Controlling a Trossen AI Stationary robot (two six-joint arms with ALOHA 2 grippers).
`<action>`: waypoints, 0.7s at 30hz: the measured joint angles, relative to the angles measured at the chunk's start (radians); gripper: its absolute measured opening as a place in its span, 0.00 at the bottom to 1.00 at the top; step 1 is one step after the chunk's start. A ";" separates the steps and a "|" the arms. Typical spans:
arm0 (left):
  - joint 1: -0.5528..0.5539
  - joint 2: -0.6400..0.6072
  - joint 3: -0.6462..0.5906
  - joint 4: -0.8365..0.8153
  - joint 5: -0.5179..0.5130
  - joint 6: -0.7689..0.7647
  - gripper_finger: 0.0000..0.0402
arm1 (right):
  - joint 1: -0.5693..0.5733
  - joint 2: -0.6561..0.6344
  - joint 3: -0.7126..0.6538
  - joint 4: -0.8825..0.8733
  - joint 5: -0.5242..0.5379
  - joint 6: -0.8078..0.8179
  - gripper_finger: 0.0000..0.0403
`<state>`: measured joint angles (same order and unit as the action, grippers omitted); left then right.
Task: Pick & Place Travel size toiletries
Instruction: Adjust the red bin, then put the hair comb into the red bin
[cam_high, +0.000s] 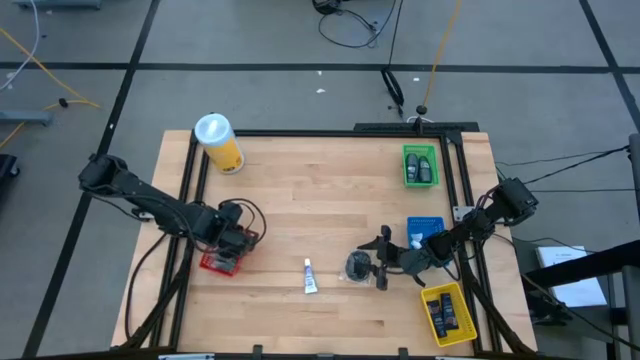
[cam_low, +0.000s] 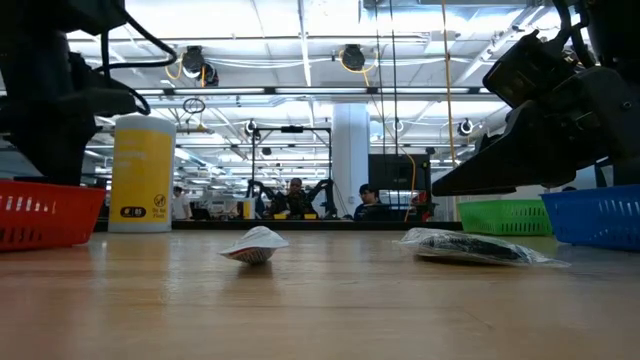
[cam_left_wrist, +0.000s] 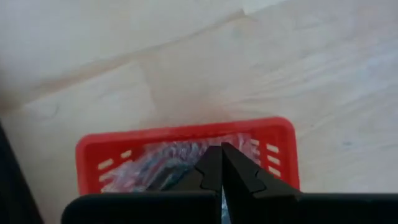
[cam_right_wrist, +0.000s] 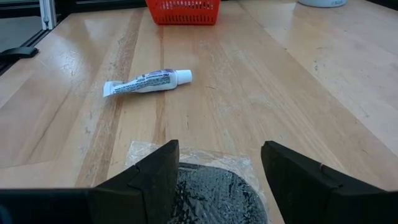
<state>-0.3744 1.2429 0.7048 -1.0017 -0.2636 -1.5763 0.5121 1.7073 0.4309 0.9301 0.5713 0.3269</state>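
Observation:
A round dark packet in clear wrap (cam_high: 358, 266) (cam_right_wrist: 211, 190) (cam_low: 470, 247) lies flat on the table. My right gripper (cam_high: 381, 262) (cam_right_wrist: 219, 152) is open. It hovers just above the packet, a finger on either side, coming from the table's right. A thin white tube (cam_high: 310, 277) (cam_right_wrist: 148, 81) (cam_low: 253, 245) lies on the wood to the packet's left. My left gripper (cam_high: 228, 243) (cam_left_wrist: 222, 163) is shut and points down over the red bin (cam_high: 220, 262) (cam_left_wrist: 186, 134), which holds clear-wrapped dark items (cam_left_wrist: 165, 165). My left gripper's shut fingers (cam_left_wrist: 211, 171) point down from above into the red bin, right over the clear-wrapped items. I cannot tell whether they touch the wrap.
A big yellow canister with a white lid (cam_high: 220, 142) (cam_low: 140, 175) stands near the far left corner. On the right side are a green bin (cam_high: 420, 165), a blue bin (cam_high: 425, 230) and a yellow bin (cam_high: 447, 312), each holding small items. Bare wood lies in the table's middle.

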 joint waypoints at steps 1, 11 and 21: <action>0.000 0.000 0.000 0.001 0.006 -0.001 0.00 | 0.000 0.000 0.000 0.000 0.000 0.000 0.55; 0.032 -0.001 -0.072 0.005 -0.014 -0.015 0.01 | 0.000 0.000 0.000 -0.001 0.000 -0.001 0.55; 0.033 -0.001 -0.090 -0.083 -0.055 0.012 0.01 | 0.000 0.000 0.000 -0.001 0.000 -0.002 0.55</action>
<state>-0.3414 1.2419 0.6149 -1.0846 -0.3183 -1.5644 0.5121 1.7073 0.4309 0.9295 0.5709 0.3248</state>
